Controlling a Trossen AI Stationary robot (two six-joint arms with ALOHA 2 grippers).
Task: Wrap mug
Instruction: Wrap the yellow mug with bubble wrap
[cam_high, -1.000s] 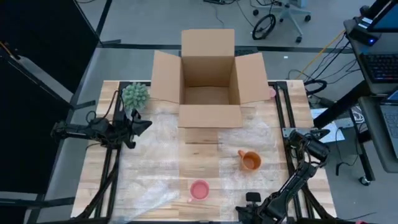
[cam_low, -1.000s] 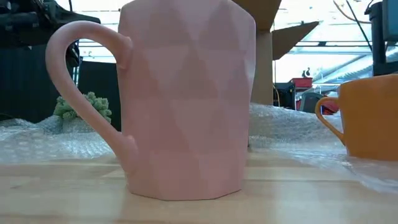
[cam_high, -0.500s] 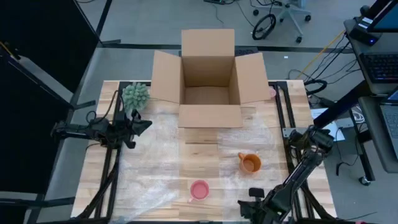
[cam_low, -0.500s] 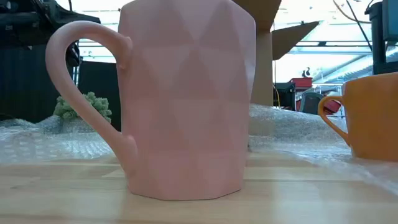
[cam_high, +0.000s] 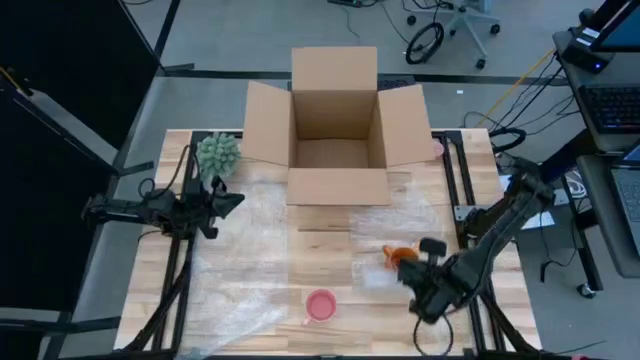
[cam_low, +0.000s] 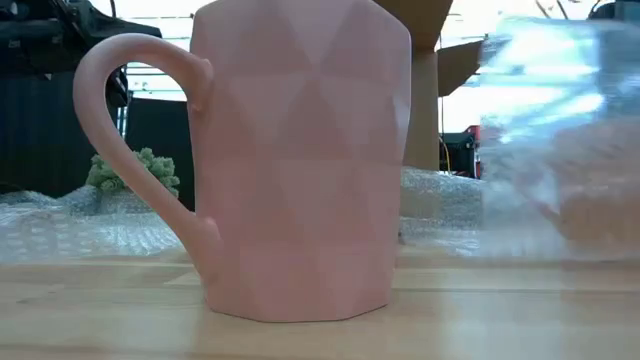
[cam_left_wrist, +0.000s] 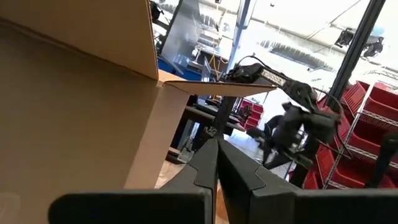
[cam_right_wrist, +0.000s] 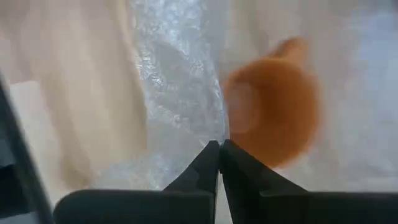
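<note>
Right gripper (cam_high: 432, 283), at lower right of the high view, pinching shut on an edge of the clear bubble-wrap sheet (cam_right_wrist: 177, 93), fingers (cam_right_wrist: 214, 163) meeting with only film between them in the right wrist view. Having swung in from the bottom edge of the high view within the last second, now lifting the sheet over the rounded orange ceramic mug (cam_high: 399, 255). Mug standing right of centre in the high view, partly veiled; in the low view, at right, blurred behind raised film (cam_low: 560, 150) where it was showing plainly before. Wrapping judged as just beginning: first fold going up, mug not yet enclosed.

Faceted pink ceramic mug (cam_high: 320, 306) standing bare at lower centre. Open brown cardboard box (cam_high: 335, 125) at upper centre. Left gripper (cam_high: 228, 199) waiting at left, fingers (cam_left_wrist: 205, 171) together.
</note>
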